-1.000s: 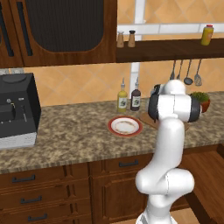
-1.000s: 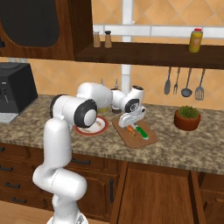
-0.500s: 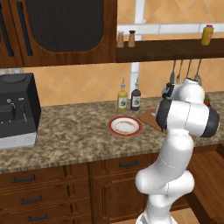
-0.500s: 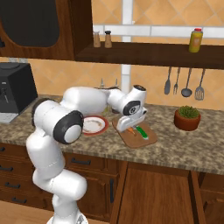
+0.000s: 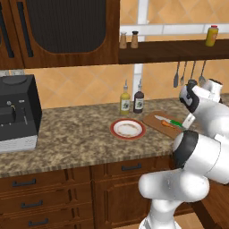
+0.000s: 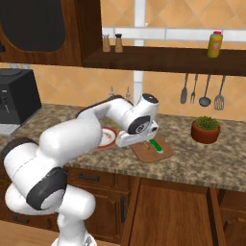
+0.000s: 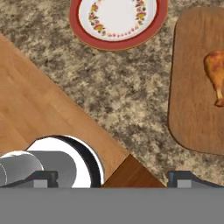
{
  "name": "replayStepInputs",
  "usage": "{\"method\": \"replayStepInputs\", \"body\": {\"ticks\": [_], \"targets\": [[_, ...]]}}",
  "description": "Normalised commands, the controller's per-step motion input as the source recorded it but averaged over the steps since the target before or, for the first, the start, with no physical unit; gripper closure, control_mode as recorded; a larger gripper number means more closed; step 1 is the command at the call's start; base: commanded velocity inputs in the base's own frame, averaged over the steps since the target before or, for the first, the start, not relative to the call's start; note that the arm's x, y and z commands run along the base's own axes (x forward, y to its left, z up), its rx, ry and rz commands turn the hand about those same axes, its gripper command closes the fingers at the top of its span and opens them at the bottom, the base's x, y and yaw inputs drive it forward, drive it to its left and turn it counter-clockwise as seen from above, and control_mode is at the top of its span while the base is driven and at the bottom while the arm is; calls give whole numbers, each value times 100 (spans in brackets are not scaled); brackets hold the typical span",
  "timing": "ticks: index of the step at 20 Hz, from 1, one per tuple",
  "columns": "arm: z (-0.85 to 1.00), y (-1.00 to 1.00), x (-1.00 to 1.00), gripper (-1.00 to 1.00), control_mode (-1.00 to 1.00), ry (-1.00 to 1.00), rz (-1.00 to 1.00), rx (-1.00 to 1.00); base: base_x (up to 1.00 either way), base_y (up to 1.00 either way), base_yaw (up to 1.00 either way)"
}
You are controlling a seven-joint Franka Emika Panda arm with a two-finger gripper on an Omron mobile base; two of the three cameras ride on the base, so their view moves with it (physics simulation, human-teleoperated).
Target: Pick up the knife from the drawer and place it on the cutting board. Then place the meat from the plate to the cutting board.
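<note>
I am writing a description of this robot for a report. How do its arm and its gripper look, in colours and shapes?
The arm is made of thick, rounded, glossy white segments with dark grey to black bands at the joints. No cables are visible on it, but there are small dark markings on its base. The gripper has two small, dark grey, blocky finger tips; the hand behind it is white.
</note>
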Motion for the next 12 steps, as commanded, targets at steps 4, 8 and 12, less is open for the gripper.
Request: {"method": "replayStepInputs", "body": {"ticks": [4, 8, 12], "targets": [[52, 51, -29, -100, -100, -10, -3, 10, 0, 0, 0], [59, 47, -72, -100, -100, -17, 0, 3, 0, 0, 0], [13, 15, -80, -100, -100, -7, -2, 0, 0, 0, 0]]}}
